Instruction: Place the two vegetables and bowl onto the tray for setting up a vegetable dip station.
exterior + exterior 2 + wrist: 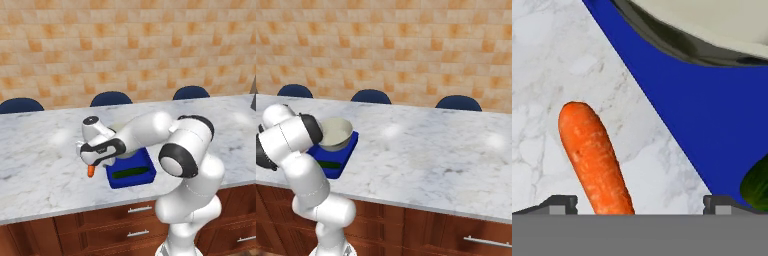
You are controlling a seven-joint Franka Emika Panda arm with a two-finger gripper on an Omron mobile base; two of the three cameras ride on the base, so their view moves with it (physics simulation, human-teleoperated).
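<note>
Bowl (335, 133) and cucumber (132, 173) sit on the tray (146, 160); the carrot (593, 159) lies on the counter (45, 160) just beside it; the gripper (639, 202) hovers above, jaws spread wide, probably to straddle the carrot.

Marble counter (40, 150), tiled wall (125, 45)
</note>
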